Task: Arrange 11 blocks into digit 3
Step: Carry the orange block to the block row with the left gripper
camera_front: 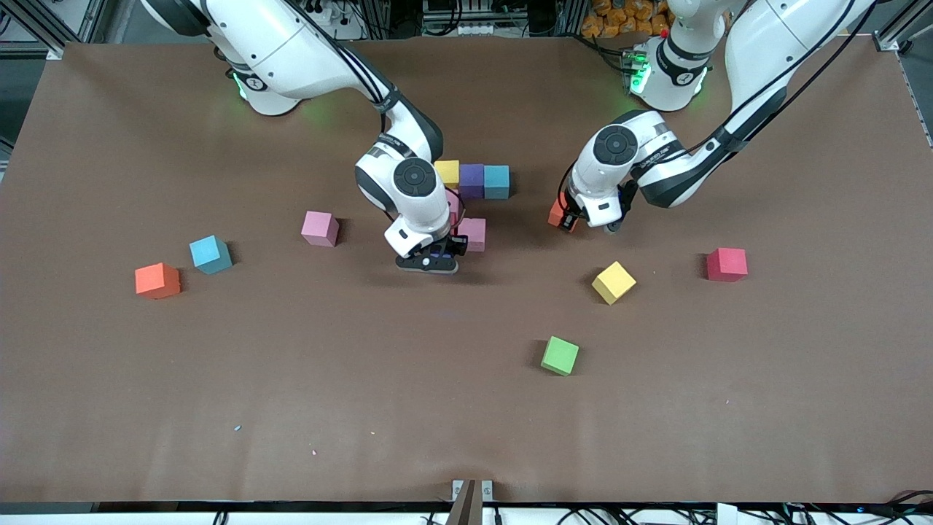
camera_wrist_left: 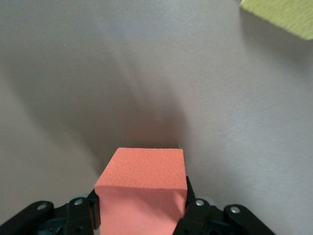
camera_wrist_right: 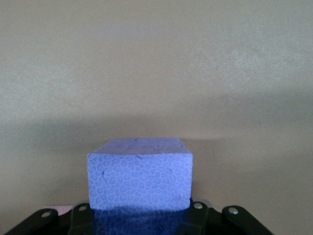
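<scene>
Much of the growing figure is hidden from us: in the front view the right arm's wrist covers most of one pink block (camera_front: 454, 204), so we cannot tell how it meets its neighbours, and the fingers of both arms are lost under their own wrists there. The wrist views fill that gap. The right wrist view shows the right gripper (camera_wrist_right: 139, 218) clamped on a purple block (camera_wrist_right: 139, 181), its lower part cut off by the frame edge. The left wrist view shows the left gripper (camera_wrist_left: 142, 215) pressed together on an orange-red block (camera_wrist_left: 144, 188), of which the front view gives only a sliver beside the wrist. Whether either held block rests on the table (camera_front: 466, 423) we cannot tell. The right gripper is low, just beside a second pink block (camera_front: 474, 234). Farther from the front camera than that lies a touching row: yellow block (camera_front: 447, 173), second purple block (camera_front: 471, 179) and teal block (camera_front: 496, 181). Loose blocks lie well apart around them. Toward the right arm's end are a third pink block (camera_front: 319, 228), a blue block (camera_front: 211, 254) and an orange block (camera_front: 157, 281). Toward the left arm's end are a tilted yellow block (camera_front: 614, 282), whose corner shows in the left wrist view, a red block (camera_front: 727, 264) and, nearest the front camera, a green block (camera_front: 560, 356).
</scene>
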